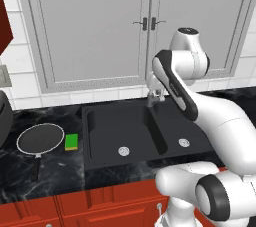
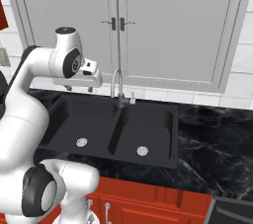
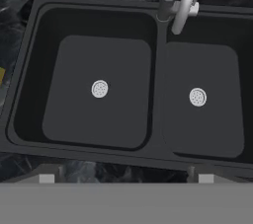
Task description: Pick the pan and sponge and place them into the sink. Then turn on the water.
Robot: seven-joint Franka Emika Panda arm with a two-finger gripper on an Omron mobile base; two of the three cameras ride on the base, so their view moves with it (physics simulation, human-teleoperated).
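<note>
The pan [image 1: 41, 138] is seen flat on the dark desk, to the left of the sink [image 1: 145, 143]. It is round and dark inside with a thin silver rim, and its short black handle is pointed toward the front edge. The sponge [image 1: 72, 141], green on top, is laid between the pan and the sink. The sink is black, with two basins and a silver drain in each. A curved grey faucet [image 2: 118, 86] is mounted behind it.
</note>
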